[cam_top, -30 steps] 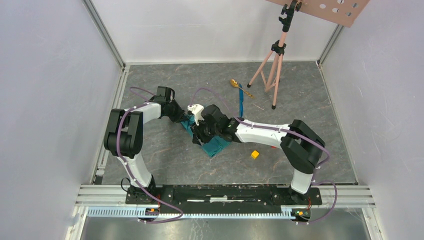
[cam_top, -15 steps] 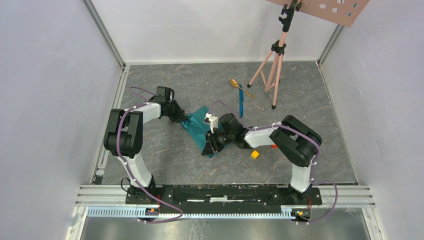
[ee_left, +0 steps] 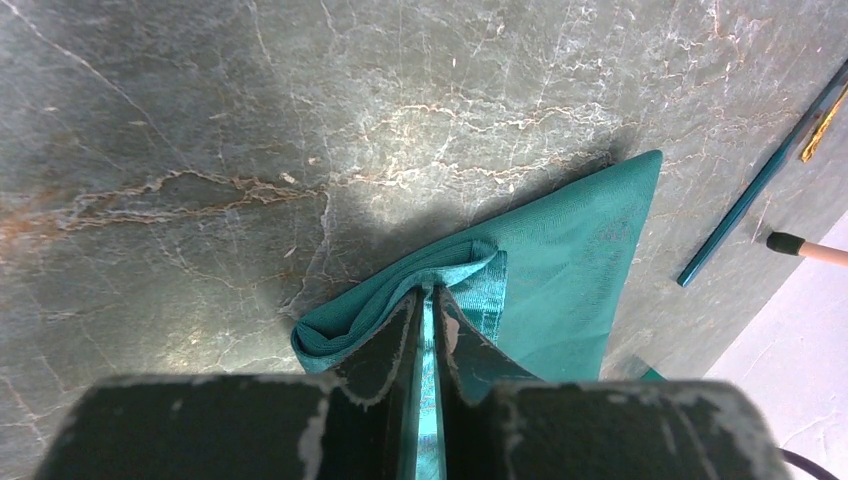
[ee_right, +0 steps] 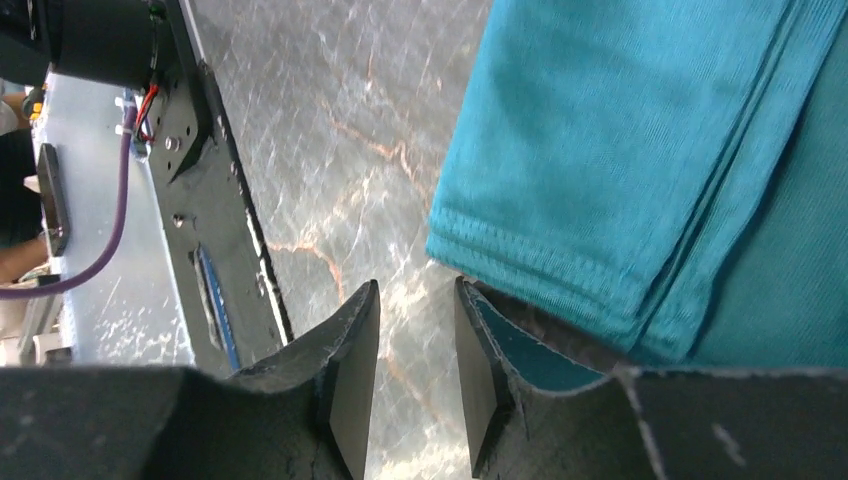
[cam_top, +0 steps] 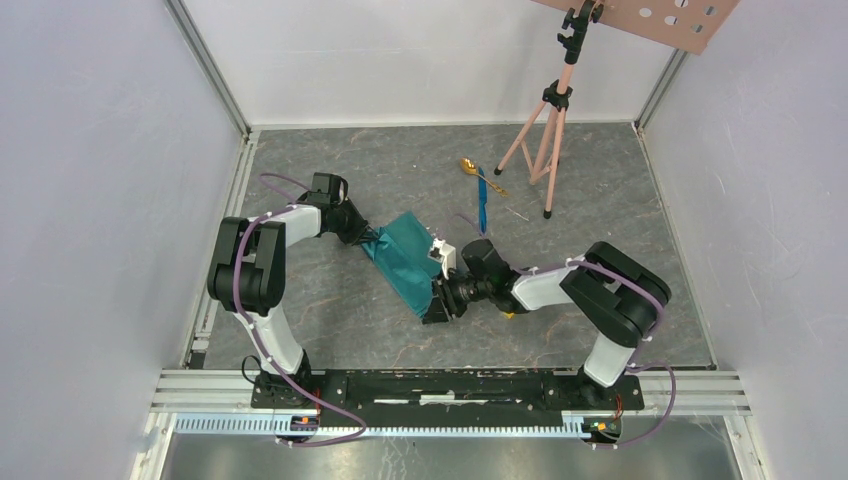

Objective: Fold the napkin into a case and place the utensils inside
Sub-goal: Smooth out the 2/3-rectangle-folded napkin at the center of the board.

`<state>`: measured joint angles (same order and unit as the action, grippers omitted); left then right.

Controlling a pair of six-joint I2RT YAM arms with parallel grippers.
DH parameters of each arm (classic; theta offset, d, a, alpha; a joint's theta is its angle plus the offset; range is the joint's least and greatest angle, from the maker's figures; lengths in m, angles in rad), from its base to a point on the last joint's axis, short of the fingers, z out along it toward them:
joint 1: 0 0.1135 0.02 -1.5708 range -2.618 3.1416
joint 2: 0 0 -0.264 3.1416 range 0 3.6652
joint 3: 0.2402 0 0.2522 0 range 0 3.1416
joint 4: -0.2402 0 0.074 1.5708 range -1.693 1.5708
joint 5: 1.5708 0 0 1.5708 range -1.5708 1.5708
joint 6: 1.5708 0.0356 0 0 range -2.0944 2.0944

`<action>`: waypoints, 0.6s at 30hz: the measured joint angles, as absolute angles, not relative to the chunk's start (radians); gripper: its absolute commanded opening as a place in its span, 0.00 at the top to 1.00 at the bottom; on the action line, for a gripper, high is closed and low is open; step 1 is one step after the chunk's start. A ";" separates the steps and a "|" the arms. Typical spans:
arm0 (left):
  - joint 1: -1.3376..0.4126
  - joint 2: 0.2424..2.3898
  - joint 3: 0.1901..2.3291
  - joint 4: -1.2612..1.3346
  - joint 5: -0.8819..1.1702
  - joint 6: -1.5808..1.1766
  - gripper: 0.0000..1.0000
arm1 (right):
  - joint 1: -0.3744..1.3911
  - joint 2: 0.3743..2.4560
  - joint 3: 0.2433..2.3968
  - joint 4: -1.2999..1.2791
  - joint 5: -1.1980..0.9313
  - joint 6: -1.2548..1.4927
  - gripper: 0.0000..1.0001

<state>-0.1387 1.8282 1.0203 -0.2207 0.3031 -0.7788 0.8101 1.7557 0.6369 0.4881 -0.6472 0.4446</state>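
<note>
L fingers (ee_left: 428, 292) closed, pinching a folded corner of the napkin (cam_top: 408, 256). The cloth runs from them across the desk (cam_top: 330, 320) twd the R fingers (ee_right: 415, 288). R fingers sit low at the napkin's other end, parted w/ bare desk in the gap; hem just beside one tip, nothing gripped. Spoon (cam_top: 468, 166) & knife (cam_top: 482, 205) lie crossed well beyond both sets of fingers, apart from the cloth.

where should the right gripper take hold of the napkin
The near hemmed corner of the napkin, right by the open right gripper. Come in low along the table from the near side: the folded layers there form a raised lip, and the left gripper pinches the far corner.
</note>
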 measured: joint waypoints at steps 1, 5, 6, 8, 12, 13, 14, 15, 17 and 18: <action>-0.138 1.828 1.021 -0.221 0.305 -0.776 0.81 | 0.809 1.744 0.627 0.460 -0.646 0.440 0.58; -0.136 1.824 1.023 -0.224 0.321 -0.768 0.74 | 0.787 1.654 0.615 0.329 -0.631 0.405 0.47; -0.135 1.821 1.024 -0.231 0.325 -0.764 0.71 | 0.773 1.623 0.617 0.291 -0.619 0.387 0.44; -0.135 1.814 1.029 -0.246 0.342 -0.750 0.61 | 0.734 1.571 0.636 0.212 -0.588 0.353 0.35; -0.136 1.784 1.065 -0.302 0.374 -0.727 0.49 | 0.626 1.550 0.774 0.035 -0.467 0.277 0.31; -0.137 1.771 1.076 -0.315 0.379 -0.722 0.45 | 0.606 1.551 0.789 0.022 -0.458 0.271 0.30; -0.139 1.750 1.090 -0.334 0.386 -0.718 0.42 | 0.588 1.554 0.809 0.002 -0.444 0.264 0.29; -0.140 1.726 1.101 -0.350 0.395 -0.708 0.40 | 0.564 1.561 0.834 -0.019 -0.430 0.258 0.29; -0.142 1.673 1.118 -0.374 0.404 -0.693 0.36 | 0.529 1.583 0.868 -0.039 -0.409 0.255 0.31; -0.144 1.643 1.124 -0.386 0.408 -0.683 0.35 | 0.519 1.596 0.881 -0.047 -0.405 0.255 0.32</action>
<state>-0.1436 1.6428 1.1236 -0.3862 0.4080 -0.6830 0.5190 1.5955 0.8814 -0.0475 -0.4046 0.2554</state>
